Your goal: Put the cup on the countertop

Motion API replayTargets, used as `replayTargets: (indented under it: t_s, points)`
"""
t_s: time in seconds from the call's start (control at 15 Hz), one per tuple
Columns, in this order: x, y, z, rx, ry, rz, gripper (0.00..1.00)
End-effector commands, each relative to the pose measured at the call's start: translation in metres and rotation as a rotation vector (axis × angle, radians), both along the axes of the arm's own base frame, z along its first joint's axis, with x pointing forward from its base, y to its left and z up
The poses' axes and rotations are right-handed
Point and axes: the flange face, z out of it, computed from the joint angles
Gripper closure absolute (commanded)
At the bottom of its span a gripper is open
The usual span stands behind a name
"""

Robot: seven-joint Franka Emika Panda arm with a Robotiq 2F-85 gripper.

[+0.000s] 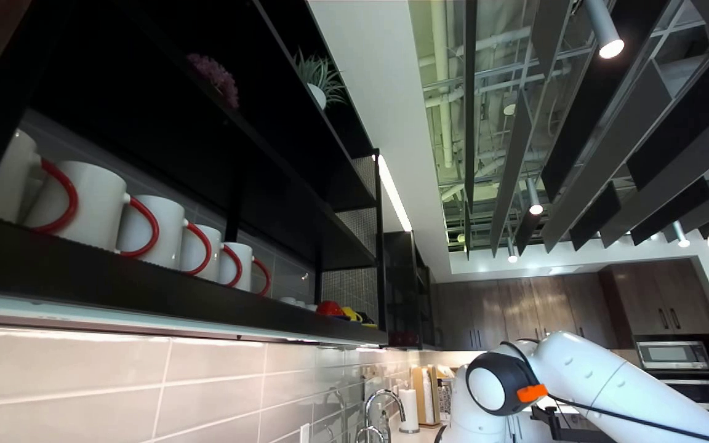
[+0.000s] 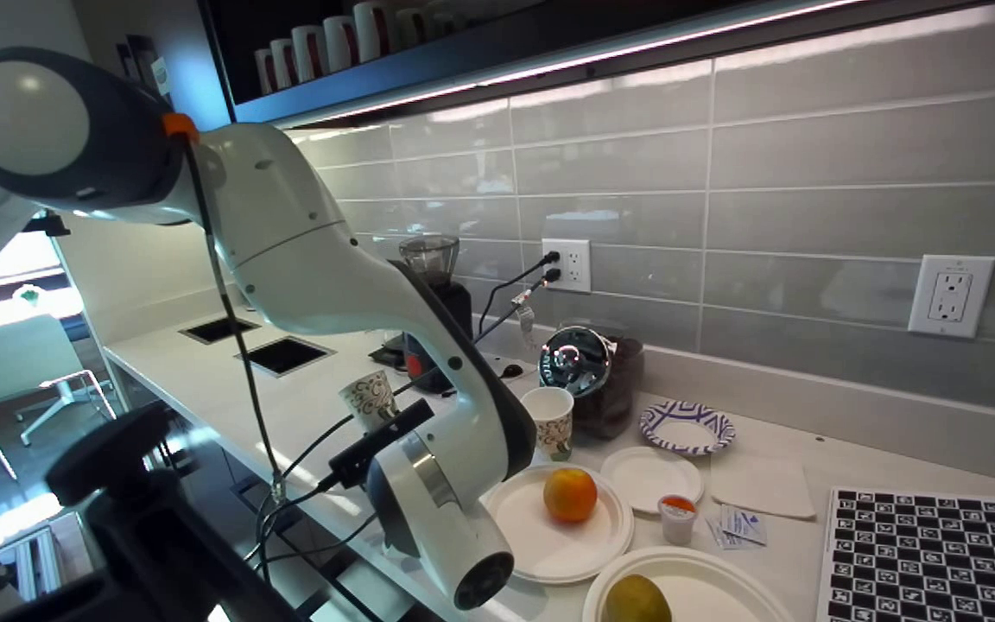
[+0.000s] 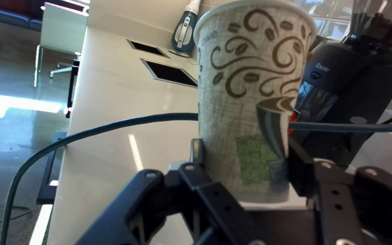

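The pale bench (image 3: 121, 95) runs along a glossy grey tiled wall (image 2: 808, 147). My jaws pinch the cup (image 3: 247, 102), a paper one with brown swirls, from both sides near its base, rim upward. In an exterior view it leans and shows against the bench, between the front and back edges; whether its base touches down I cannot tell. Just past it in my wrist view, a dark cable (image 3: 158, 117) runs over the front edge and crosses behind the cup, in front of a black grinder (image 3: 345, 88) near the back edge. In an exterior view, a second paper cup (image 2: 552, 428) stands between a jar (image 2: 614, 397) and a white plate (image 2: 567, 553) bearing an orange fruit (image 2: 570, 495). Farther off, two dark framed rectangles (image 3: 170, 72) are set into the bench, and a blue-and-white appliance (image 3: 184, 34) stands at its far back corner. Beyond the front edge, well apart from me, a pale chair (image 3: 61, 27) stands on the floor (image 3: 5, 146).
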Motion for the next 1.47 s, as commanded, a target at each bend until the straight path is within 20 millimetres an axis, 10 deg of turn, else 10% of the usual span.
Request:
replayTargets:
  t_s: [0.0,1.4]
  points:
    - [0.005,-0.005,-0.01,0.06,0.05,-0.049,0.66]
    - [0.02,-0.002,-0.025,0.098,0.193,-0.037,0.66]
